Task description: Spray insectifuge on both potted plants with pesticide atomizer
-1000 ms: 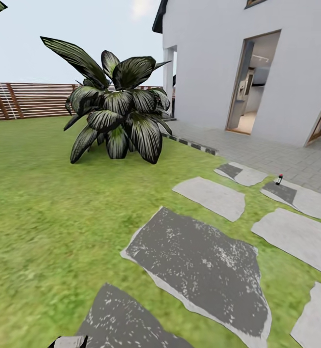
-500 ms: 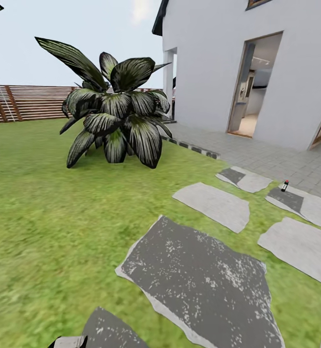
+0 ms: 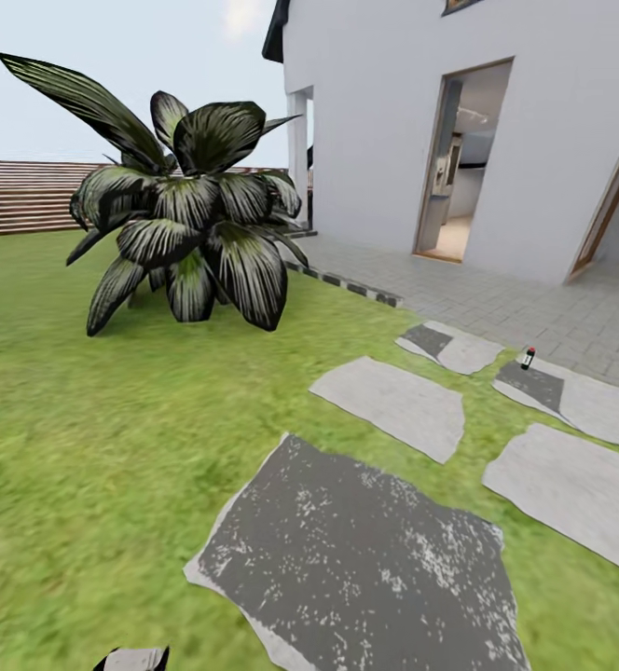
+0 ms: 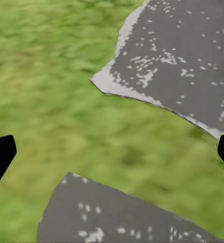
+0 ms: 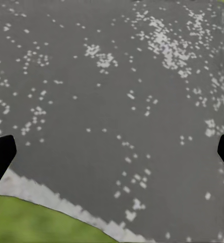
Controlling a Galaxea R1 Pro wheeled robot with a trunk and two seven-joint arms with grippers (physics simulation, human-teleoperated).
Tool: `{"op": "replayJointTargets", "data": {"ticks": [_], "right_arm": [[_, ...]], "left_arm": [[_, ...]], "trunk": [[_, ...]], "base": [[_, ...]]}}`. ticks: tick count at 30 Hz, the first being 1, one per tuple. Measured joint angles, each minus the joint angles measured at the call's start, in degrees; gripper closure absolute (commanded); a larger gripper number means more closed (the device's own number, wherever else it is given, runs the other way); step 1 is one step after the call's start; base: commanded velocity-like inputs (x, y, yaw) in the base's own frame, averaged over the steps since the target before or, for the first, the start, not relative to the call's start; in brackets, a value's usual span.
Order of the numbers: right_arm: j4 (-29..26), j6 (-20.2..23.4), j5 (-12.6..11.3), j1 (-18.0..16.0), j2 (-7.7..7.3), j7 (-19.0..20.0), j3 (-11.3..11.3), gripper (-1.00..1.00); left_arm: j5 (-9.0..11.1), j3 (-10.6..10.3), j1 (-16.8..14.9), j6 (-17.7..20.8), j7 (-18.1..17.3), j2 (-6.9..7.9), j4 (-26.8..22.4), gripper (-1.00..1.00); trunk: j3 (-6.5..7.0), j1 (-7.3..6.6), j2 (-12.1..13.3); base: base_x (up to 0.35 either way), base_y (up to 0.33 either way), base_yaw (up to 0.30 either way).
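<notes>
the pesticide atomizer [image 3: 529, 358], a small slim dark bottle with a red top and a white label, stands upright at the far right of the head view, on the dark inner end of a pale grey stepping stone [image 3: 570, 396] close to the edge of the grey paved patio [image 3: 533, 308]. it is too small here to tell whether anything is in it. around it lie more flat grey stepping stones set in the green lawn [image 3: 95, 419], the nearest being a big dark speckled slab [image 3: 365, 559] low in the head view. further back on the grass grows a large dark leafy bush with white-streaked leaves [image 3: 184, 214], and behind it runs a brown slatted wooden fence [image 3: 25, 196]. a white house wall [image 3: 533, 140] with an open doorway [image 3: 459, 163] rises beyond the patio. in the left wrist view the left gripper [image 4: 112, 154] has its jaws spread wide over grass between two stones, holding nothing. in the right wrist view the right gripper [image 5: 112, 154] is likewise spread wide and empty, above the dark speckled slab.
</notes>
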Motion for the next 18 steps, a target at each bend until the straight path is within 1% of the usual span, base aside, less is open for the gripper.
{"op": "replayJointTargets", "data": {"ticks": [18], "right_arm": [[0.0,0.0,0.0,0.0,0.00,0.0,0.0,-1.00]], "left_arm": [[0.0,0.0,0.0,0.0,0.0,0.00,0.0,-1.00]], "trunk": [[0.59,0.00,0.0]], "base": [[0.339,-0.073,-0.279]]}}
